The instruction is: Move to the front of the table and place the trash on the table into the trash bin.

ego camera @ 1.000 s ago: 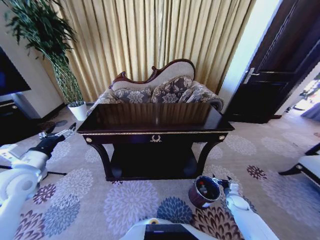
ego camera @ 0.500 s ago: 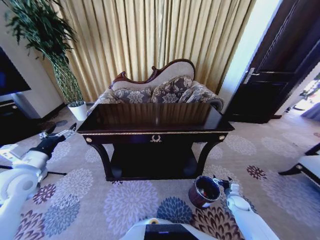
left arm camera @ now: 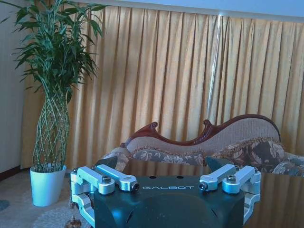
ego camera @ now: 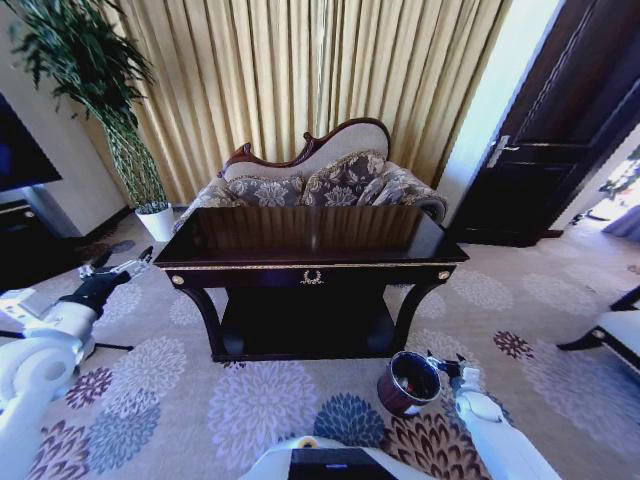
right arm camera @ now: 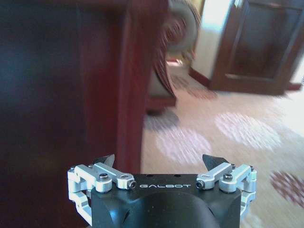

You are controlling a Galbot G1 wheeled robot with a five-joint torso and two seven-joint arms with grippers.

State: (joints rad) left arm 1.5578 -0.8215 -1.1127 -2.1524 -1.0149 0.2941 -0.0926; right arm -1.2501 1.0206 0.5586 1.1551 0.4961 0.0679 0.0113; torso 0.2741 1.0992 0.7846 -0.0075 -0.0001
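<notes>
The glossy dark-wood table (ego camera: 310,265) with gold trim stands straight ahead, and its top is bare. On the carpet at its front right is the small round reddish-brown trash bin (ego camera: 408,383). Its inside is dark and I cannot make out the trash in it. Right beside the bin, low over the carpet, is my right gripper (ego camera: 446,366). In the right wrist view this gripper (right arm camera: 159,159) is open and holds nothing, facing dark wood. My left gripper (ego camera: 118,268) hangs left of the table. In the left wrist view it (left arm camera: 164,164) is open and empty, facing the sofa and curtains.
A patterned sofa (ego camera: 320,180) stands behind the table before gold curtains. A tall plant in a white pot (ego camera: 153,220) is at the back left, near a black TV stand (ego camera: 20,235). A dark door (ego camera: 560,130) is at the right, and a chair (ego camera: 620,335) at the right edge.
The right arm has risen slightly beside the bin. The left arm and the head view have not moved.
</notes>
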